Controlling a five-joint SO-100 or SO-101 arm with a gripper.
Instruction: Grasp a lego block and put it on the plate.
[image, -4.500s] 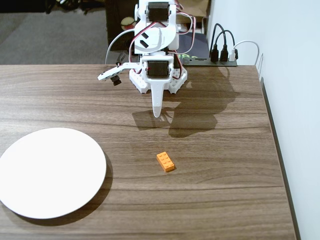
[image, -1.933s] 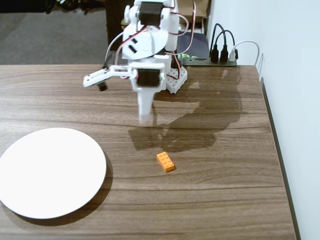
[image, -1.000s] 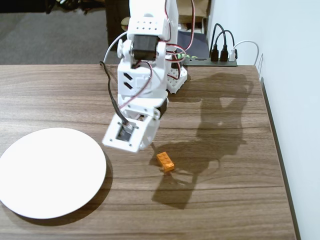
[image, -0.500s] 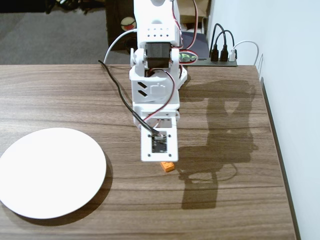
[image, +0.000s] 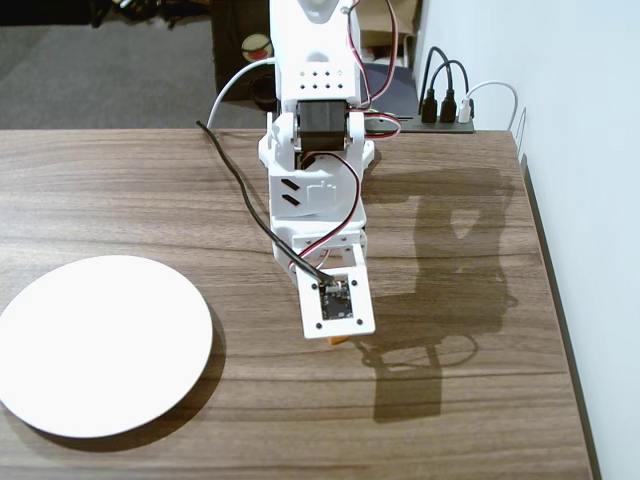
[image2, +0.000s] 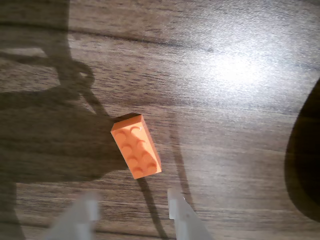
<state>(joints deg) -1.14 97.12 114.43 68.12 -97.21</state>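
While the hand (image2: 131, 217) is held apart and empty, the lego block (image2: 136, 146) is seen flat on the table (image2: 240, 125), just beyond its fingertips; bare wood is shown all around.

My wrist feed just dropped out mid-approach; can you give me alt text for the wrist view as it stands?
An orange lego block lies studs-up and slightly askew on the wooden table, untouched. The open gripper enters from the bottom edge, its two blurred fingertips short of the block with a gap between them. The arm's shadow darkens the left side.
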